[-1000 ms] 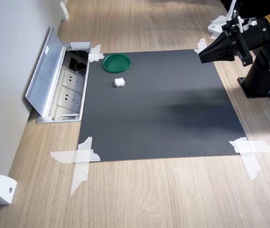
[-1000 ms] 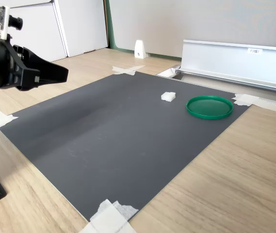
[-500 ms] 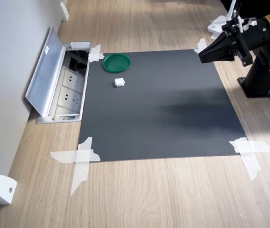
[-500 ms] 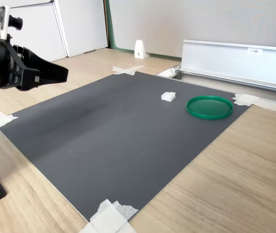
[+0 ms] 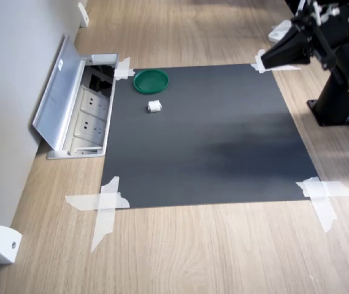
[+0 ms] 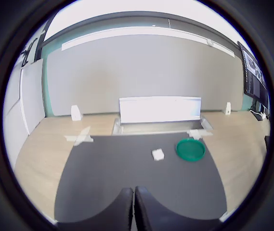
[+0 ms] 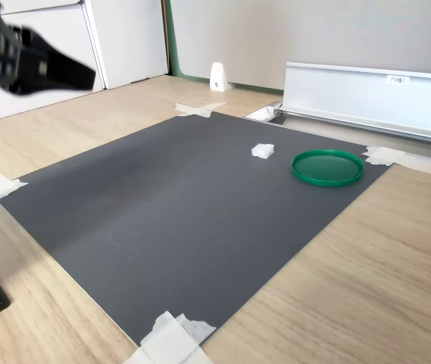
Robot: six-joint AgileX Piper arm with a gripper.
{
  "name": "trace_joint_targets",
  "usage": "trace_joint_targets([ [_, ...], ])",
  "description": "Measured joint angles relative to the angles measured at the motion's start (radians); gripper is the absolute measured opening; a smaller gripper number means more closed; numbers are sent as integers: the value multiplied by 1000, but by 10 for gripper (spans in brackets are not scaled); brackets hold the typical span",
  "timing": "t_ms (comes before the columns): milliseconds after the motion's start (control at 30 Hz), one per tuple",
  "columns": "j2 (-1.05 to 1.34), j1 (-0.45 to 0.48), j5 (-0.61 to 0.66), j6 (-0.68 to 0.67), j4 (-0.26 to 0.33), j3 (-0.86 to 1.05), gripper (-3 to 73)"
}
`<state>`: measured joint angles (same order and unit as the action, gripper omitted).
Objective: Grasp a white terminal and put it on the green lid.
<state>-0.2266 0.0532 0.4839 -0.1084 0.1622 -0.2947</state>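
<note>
The white terminal (image 5: 154,106) (image 7: 262,150) (image 6: 158,154) lies on the black mat, a short way from the green lid (image 5: 151,81) (image 7: 327,167) (image 6: 190,149), which lies flat near the mat's corner by the socket box. My gripper (image 5: 262,62) (image 7: 92,76) (image 6: 134,208) hangs in the air over the mat's opposite edge, far from both and pointing towards them. In the wrist view its two fingers lie closed against each other with nothing between them.
The black mat (image 5: 211,141) is taped to a wooden table at its corners. A floor socket box (image 5: 88,110) with its metal lid raised sits beside the green lid. The arm's base (image 5: 340,104) stands at the first exterior view's right. A white wedge piece (image 5: 3,244) lies by the wall.
The gripper has risen and tilted a little in both exterior views, still shut. The terminal and the lid have not moved.
</note>
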Motion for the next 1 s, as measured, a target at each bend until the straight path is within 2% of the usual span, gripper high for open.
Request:
trace_joint_targets([
  [300, -261, 0, 5, 0, 0, -259, -8],
  [433, -413, 0, 45, 0, -16, -359, -8],
  [567, -576, 0, 131, 0, -32, -472, -8],
  [700, -747, 0, 234, -31, -73, -609, -8],
  [800, -877, 0, 309, -101, -109, -720, -8],
  [1000, -1073, 0, 437, -231, -120, -905, -8],
])
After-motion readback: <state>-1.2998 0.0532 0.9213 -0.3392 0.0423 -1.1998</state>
